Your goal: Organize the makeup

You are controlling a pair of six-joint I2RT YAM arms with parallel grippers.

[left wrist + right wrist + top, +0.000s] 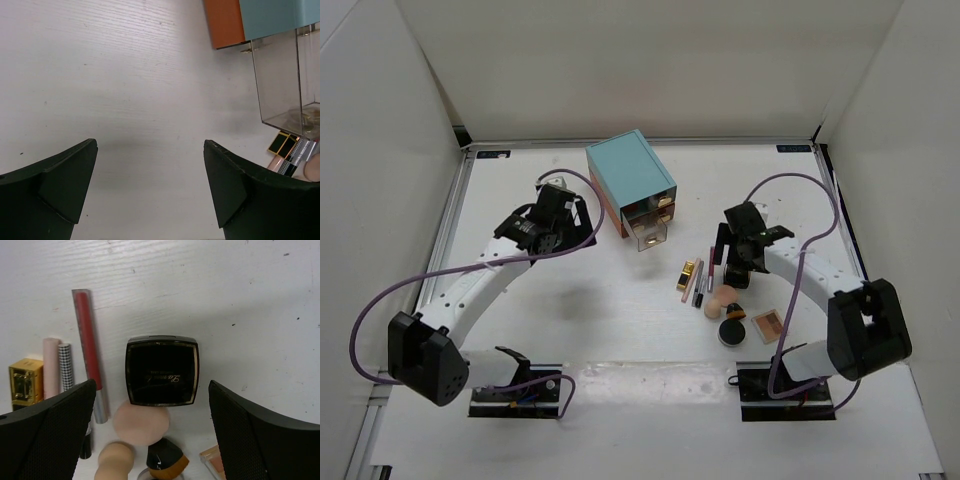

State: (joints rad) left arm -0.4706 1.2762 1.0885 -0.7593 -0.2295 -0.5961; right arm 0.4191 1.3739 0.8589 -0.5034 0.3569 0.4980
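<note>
The makeup lies in a cluster right of centre. In the right wrist view I see a square black compact [161, 371], a red stick [88, 340], a gold lipstick tube [23, 381], a pink tube [51, 365], a checkered tube [65, 365], a round peach sponge [140, 421], a beige sponge [115, 459], a short brush [167, 460] and a corner of the tan-pink palette [214, 463]. My right gripper [151, 386] is open, its fingers either side of the square compact, above it. The top view shows the round black compact [731, 333] and the palette [767, 325]. My left gripper [150, 145] is open and empty over bare table.
The teal drawer box [630, 175] stands at back centre with a clear drawer [648, 236] pulled out toward the makeup. The drawer [285, 75] and the box's orange side [225, 22] show at the upper right of the left wrist view. White walls enclose the table.
</note>
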